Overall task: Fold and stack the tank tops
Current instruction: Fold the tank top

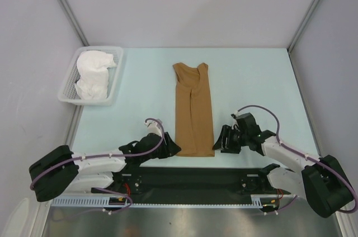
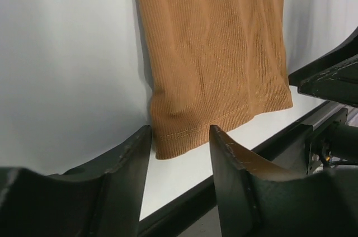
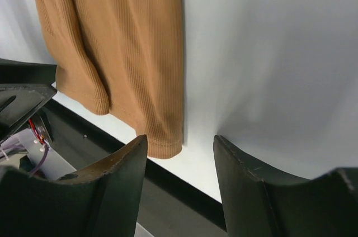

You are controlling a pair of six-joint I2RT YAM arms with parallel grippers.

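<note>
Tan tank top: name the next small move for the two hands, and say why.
Probably ease both hands down and slightly back onto the hem corners and close. The tan tank top lies flat as a narrow lengthwise strip, hem at the near end; the left hand and right hand flank that hem, open, with nothing gripped.

I see a white lattice basket (image 1: 116,77) well ahead and left of the left gripper (image 1: 172,148), on the pale table (image 1: 251,80).
</note>
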